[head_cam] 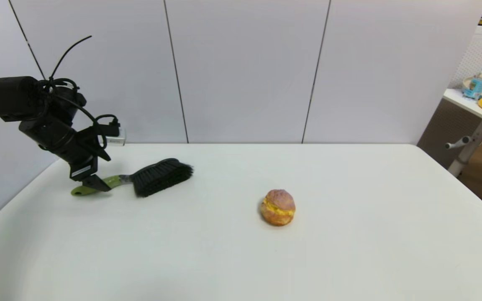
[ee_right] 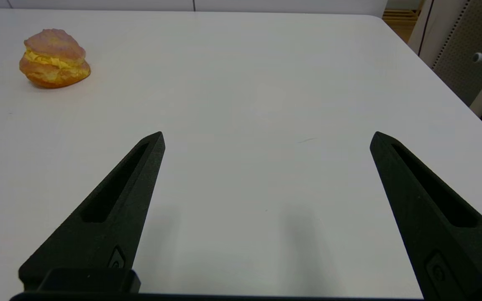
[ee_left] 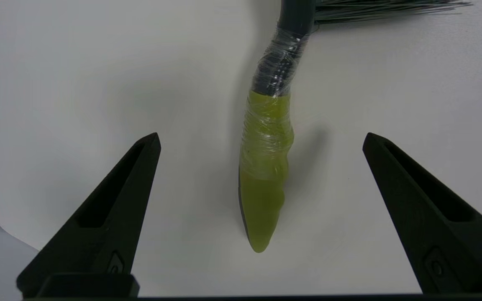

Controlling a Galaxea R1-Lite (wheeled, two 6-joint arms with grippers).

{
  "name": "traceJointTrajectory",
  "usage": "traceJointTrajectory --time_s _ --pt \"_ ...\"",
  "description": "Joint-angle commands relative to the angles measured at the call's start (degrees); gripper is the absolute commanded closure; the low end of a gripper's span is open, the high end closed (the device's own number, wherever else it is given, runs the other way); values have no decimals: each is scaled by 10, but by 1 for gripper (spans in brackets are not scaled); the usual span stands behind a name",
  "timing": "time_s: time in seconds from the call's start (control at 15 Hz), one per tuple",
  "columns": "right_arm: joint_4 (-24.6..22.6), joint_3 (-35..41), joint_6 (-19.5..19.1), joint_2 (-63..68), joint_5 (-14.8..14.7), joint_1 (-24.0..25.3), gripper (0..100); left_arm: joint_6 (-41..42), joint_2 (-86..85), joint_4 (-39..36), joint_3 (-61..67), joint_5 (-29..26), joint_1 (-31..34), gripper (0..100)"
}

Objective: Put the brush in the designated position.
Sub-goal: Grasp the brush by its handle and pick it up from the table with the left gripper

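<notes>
The brush (head_cam: 153,178) lies flat on the worktop (head_cam: 241,251), near its far left corner and close to the far edge. Its slim lime-green handle (ee_left: 264,175) points toward the left edge, wrapped partway in clear film along with the short grey neck (ee_left: 276,71). The wide head of black bristles (head_cam: 161,177) fans out toward the worktop's middle.

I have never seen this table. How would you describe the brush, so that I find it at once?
Look at the white table, at its far left part, under the left gripper, whose open jaws stand on either side of the handle. There lies the brush: a lime-green handle, a short grey neck and a wide head of black bristles. The only other thing on the table, a round filled bun near the middle, is shorter and brown.
</notes>
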Motion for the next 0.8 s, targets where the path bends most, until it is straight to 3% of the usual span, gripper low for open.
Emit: traceJointTrajectory --time_s 0.07,0.8 --pt "0 1 0 1 0 0 0 2 22 -20 0 -1 -12 0" --pt "0 1 0 1 0 0 0 2 35 -28 -1 -1 -19 0"
